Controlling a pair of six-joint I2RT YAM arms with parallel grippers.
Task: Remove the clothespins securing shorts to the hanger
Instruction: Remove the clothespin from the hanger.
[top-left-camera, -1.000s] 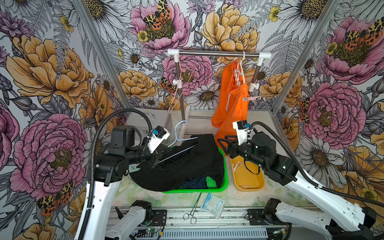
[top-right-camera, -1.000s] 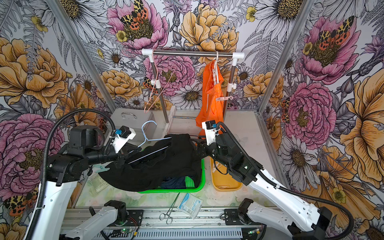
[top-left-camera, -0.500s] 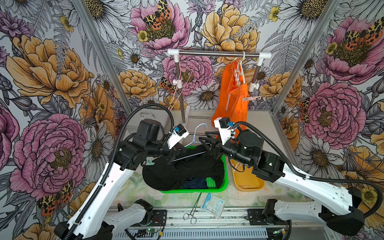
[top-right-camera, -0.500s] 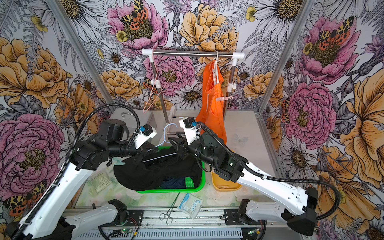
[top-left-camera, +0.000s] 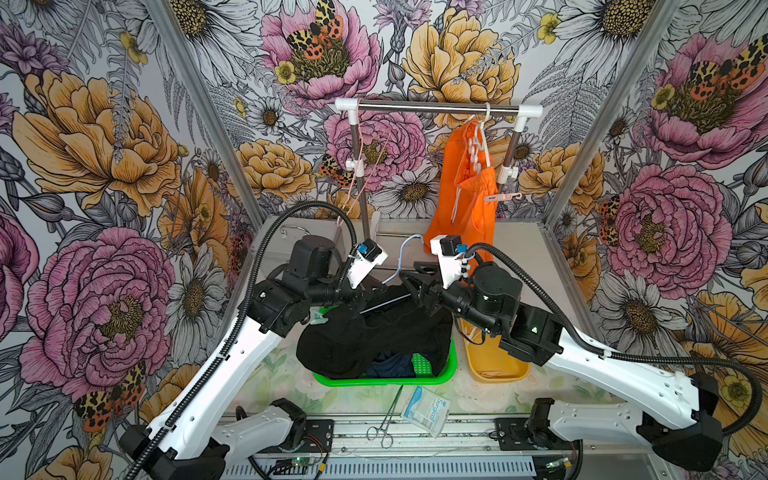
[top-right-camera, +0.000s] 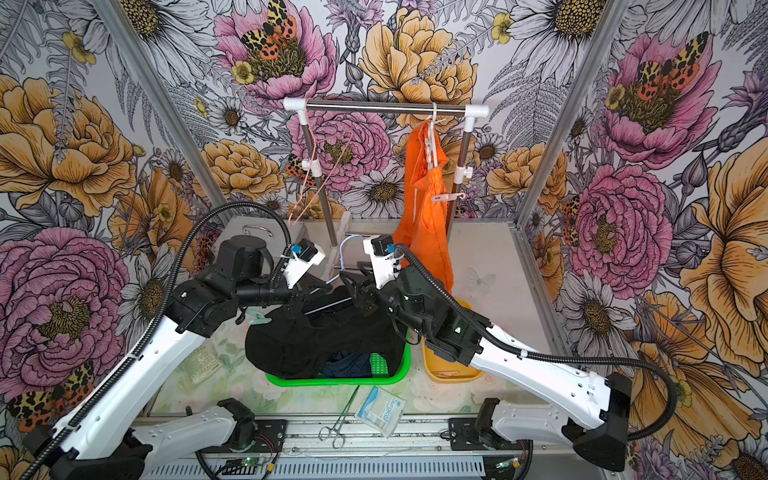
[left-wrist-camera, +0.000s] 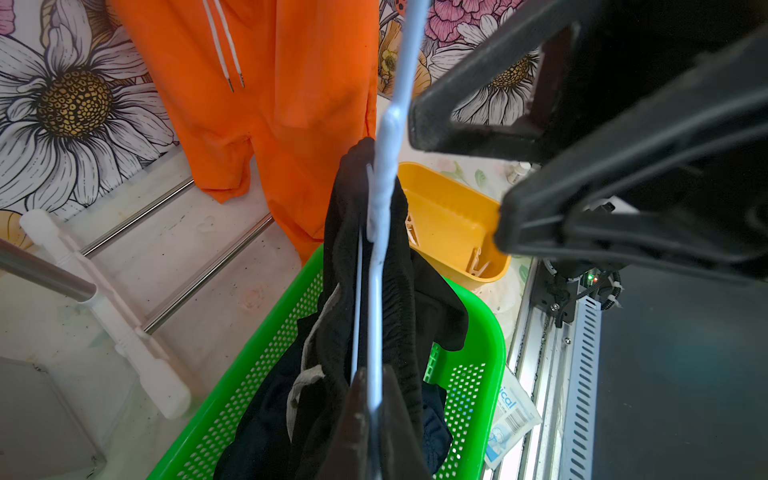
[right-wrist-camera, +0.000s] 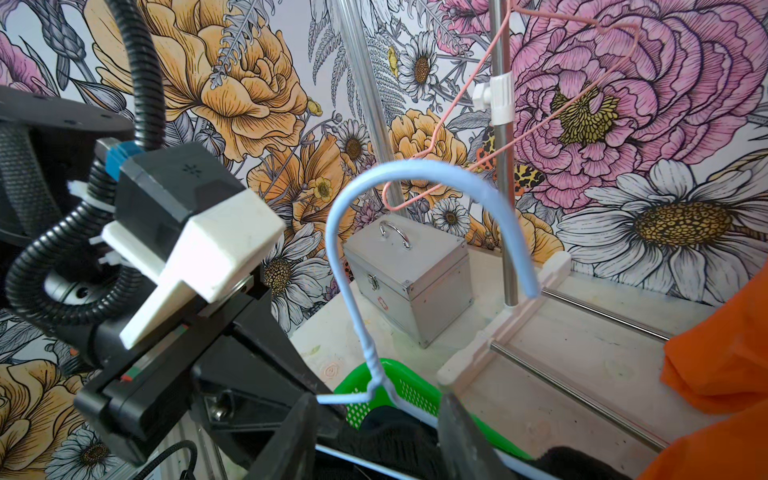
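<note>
Quick status from my end. My left gripper (left-wrist-camera: 374, 384) is clamped right down on the thin blue wire of the hanger (left-wrist-camera: 384, 137), holding it up over the basket (top-left-camera: 386, 379) at the front middle of the table (top-left-camera: 519, 257). The black shorts (top-left-camera: 365, 336) hang over that hanger and slump into the basket on top of the navy shorts (top-left-camera: 390, 359). My right gripper (right-wrist-camera: 376, 415) is partway open with nothing in it, jaws either side of the hanger's shoulder and the black waistband, just below the neck twist.

Pins: one I can clearly see clipped on is the pink pin (top-left-camera: 503, 197) on the orange shorts (top-left-camera: 465, 216), up on the rail (top-left-camera: 419, 108) at the table's back edge. A few pins (left-wrist-camera: 475, 262) lie in the bin (left-wrist-camera: 446, 224) just right of the basket. I can also spot a pale green one at the left end of the black shorts.

What worries me:
- If I close the right jaws blind, I'd probably grab fabric and wire, not a pin.
- That wire is skinny, so any sideways tug could spin it in my left pinch.
- The shorts are mostly slack, so a pull might drag them off with a pin on.
- Both wrists are really close, so a bump looks easy.
</note>
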